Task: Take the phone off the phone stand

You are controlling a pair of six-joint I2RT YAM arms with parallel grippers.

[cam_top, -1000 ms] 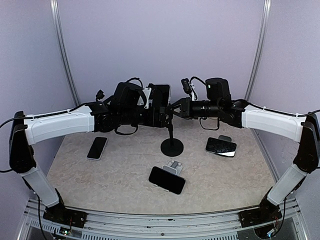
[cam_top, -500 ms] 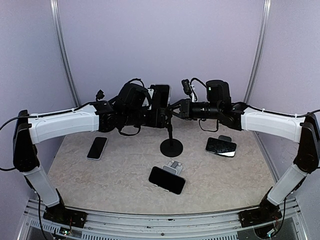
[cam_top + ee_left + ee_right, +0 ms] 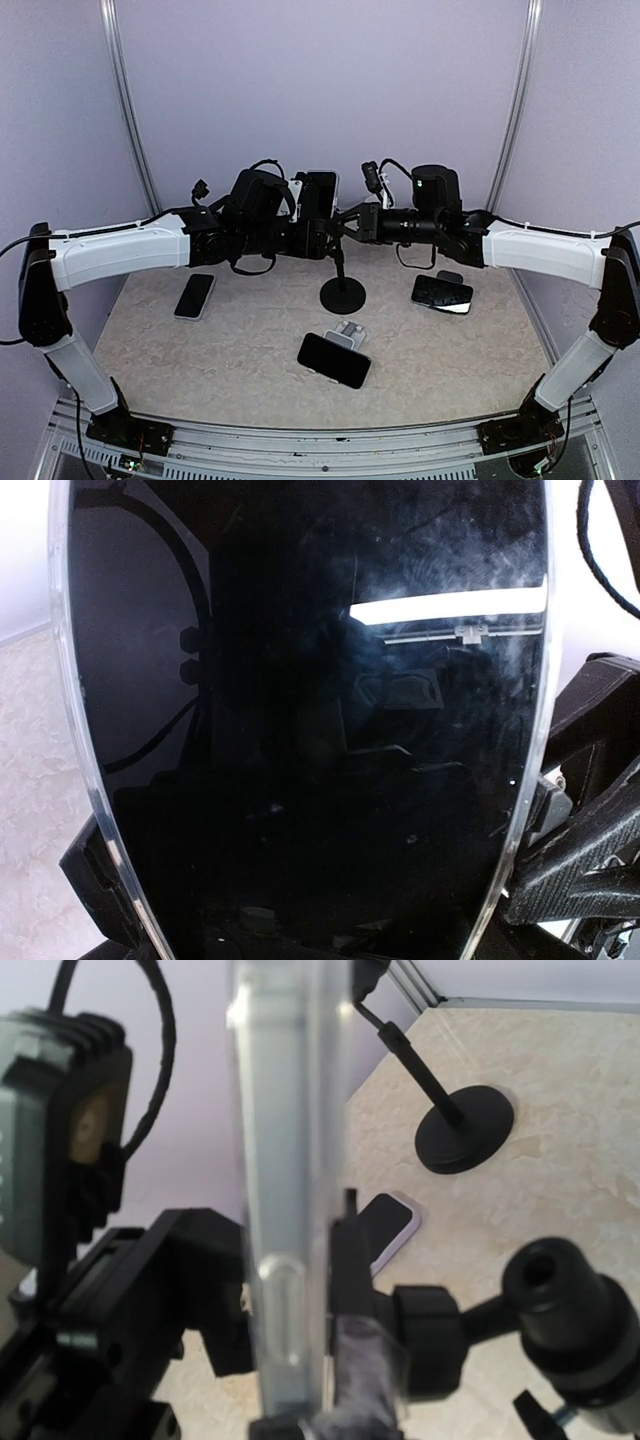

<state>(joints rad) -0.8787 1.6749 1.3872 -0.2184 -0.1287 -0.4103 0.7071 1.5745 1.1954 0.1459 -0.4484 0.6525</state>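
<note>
Phone (image 3: 320, 190) sat upright atop the phone stand (image 3: 343, 294), not yet lifted. My left claw (image 3: 314, 232), wider a second before, had narrowed onto the phone's edges, gripping it. My right claw (image 3: 348, 222) looked clamped on the stand's neck. Pulling free seemed next.

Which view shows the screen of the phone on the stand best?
Left wrist: the phone fills the frame, dark screen face-on. Right wrist shows only its side edge. Top external shows it small and distant, upright above the phone stand.
</note>
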